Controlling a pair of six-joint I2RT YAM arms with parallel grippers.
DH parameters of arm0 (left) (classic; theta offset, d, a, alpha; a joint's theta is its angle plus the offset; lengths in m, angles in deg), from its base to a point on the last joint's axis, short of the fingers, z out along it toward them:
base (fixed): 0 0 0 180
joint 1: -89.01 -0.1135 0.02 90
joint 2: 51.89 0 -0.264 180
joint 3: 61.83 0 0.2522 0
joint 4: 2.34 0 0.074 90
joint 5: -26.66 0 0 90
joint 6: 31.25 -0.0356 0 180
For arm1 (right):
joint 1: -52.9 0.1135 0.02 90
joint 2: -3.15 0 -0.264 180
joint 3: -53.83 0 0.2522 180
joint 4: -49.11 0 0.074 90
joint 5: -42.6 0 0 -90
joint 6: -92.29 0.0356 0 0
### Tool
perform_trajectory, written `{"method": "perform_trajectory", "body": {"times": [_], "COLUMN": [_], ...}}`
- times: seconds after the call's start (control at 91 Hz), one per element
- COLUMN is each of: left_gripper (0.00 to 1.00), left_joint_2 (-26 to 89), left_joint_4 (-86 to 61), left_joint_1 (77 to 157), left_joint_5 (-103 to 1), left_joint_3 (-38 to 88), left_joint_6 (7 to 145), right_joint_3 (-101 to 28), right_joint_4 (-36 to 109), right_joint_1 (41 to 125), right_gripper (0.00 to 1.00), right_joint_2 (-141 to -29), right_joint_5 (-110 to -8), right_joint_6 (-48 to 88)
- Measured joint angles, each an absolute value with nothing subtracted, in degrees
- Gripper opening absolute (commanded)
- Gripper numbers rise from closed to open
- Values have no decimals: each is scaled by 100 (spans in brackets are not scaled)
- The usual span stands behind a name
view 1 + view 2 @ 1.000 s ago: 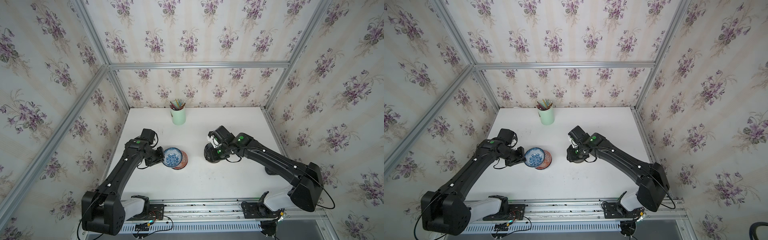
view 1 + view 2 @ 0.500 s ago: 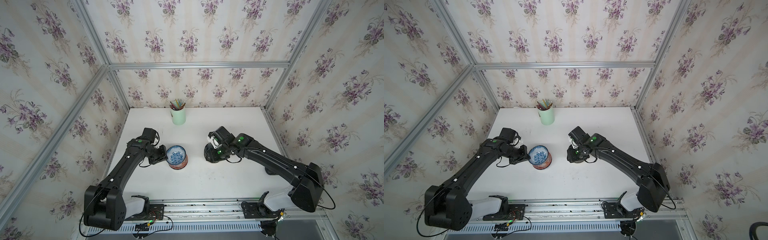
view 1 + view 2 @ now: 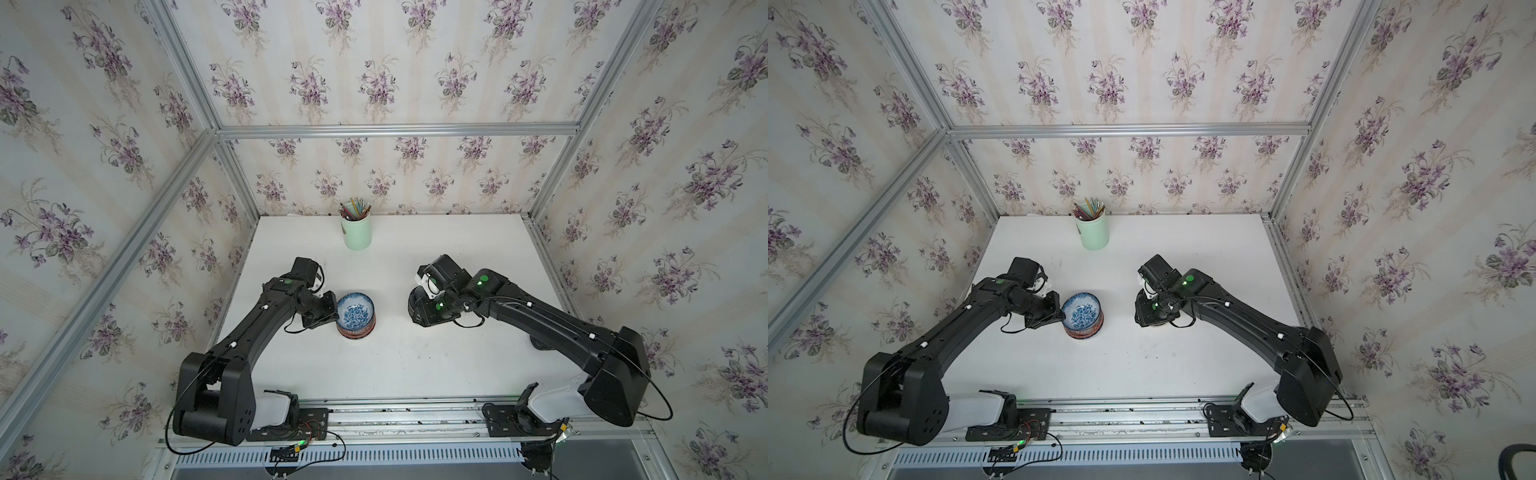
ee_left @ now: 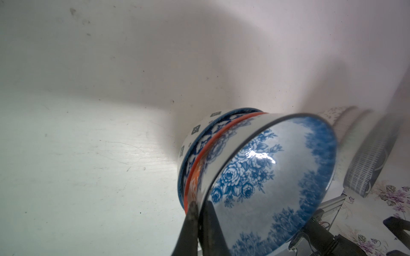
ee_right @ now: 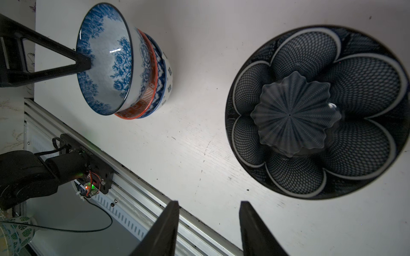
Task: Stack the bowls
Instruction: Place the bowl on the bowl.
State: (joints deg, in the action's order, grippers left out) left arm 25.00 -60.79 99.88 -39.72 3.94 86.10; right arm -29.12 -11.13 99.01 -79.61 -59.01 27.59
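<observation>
Bowl stack (image 3: 355, 318) left of other bowl (image 5: 288, 55); cup (image 3: 356, 235) behind.

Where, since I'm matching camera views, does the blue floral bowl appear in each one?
In a top view: blue floral bowl mid-table, at the left gripper.
In a top view: the bowl also mid-table.
Left wrist view: close up, rim between the fingers.
Right wrist view: apart from the dark petal bowl.
Shared landmark: orange bowl directly under it.

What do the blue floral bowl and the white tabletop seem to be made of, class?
Blue floral bowl: likely glazed ceramic, glossy; a bright highlight sits on its painted inside. White tabletop: perhaps painted or laminated board, matte; fine scratches and specks show.
</observation>
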Motion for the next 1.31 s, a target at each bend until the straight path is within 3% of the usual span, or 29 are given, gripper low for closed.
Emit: {"method": "perform_trajectory", "body": {"times": [0.791, 0.923, 1.011, 1.308], "left_gripper": [0, 25, 35, 42], "left_joint_2": [2475, 2460, 2460, 2340], "left_joint_4": [-6125, -6143, -6147, -6320], "left_joint_1": [10163, 10176, 10183, 10211], "left_joint_5": [-4246, -4281, -4315, -4383], "left_joint_3": [331, 337, 359, 503], "left_joint_6": [8608, 8608, 8641, 8636], "right_joint_3": [-2824, -2796, -2794, -2932], "right_joint_4": [-1076, -1073, -1073, -1078], "right_joint_1": [9897, 9897, 9897, 9750], "right_gripper": [49, 50, 50, 49], "right_joint_2": [-7928, -7928, -7928, -7928], "right_joint_5": [-5921, -5923, -5923, -5923], "right_joint_6": [2761, 2759, 2759, 2755]}}
